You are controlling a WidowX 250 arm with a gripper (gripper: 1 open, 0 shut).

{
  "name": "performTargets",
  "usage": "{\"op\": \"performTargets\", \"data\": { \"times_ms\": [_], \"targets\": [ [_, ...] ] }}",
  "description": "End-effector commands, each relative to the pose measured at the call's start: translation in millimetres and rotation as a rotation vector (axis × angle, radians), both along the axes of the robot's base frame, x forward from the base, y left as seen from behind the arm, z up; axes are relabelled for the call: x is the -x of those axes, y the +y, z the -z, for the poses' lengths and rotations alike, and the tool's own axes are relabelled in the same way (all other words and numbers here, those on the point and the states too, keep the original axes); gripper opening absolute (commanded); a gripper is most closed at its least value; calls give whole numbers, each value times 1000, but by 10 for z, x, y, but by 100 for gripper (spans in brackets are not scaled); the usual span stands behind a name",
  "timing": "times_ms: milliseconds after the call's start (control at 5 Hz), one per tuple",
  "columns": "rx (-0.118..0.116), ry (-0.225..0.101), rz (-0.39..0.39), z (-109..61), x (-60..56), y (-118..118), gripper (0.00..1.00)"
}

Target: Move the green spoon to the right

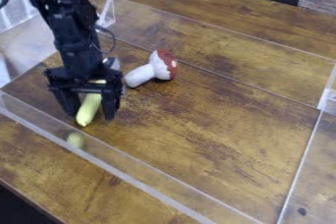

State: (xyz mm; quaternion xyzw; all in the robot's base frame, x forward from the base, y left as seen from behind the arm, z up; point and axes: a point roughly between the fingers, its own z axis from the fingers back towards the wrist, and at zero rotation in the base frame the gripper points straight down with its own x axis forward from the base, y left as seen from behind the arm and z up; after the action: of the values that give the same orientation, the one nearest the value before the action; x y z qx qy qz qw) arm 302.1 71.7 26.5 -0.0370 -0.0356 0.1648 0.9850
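The green spoon (86,110) lies on the wooden table, its yellow-green handle showing between the gripper's two black fingers; its metal bowl is partly hidden. My gripper (85,103) has come down over the spoon, with its jaws open on either side of the handle. I cannot tell whether the fingers touch the spoon. The black arm rises up and to the left from there.
A white mushroom toy with a red cap (149,69) lies just right of the gripper. A clear plastic wall (157,184) runs along the front and sides of the wooden table (223,110).
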Motion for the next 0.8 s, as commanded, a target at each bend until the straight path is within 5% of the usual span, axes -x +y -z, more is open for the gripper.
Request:
{"op": "performTargets", "data": {
  "times_ms": [0,200,600],
  "targets": [
    [-14,-48,-26,-127,-112,146,0],
    [-11,-51,-16,-152,-159,184,0],
    [18,-58,172,-213,-136,316,0]
  ]
}}
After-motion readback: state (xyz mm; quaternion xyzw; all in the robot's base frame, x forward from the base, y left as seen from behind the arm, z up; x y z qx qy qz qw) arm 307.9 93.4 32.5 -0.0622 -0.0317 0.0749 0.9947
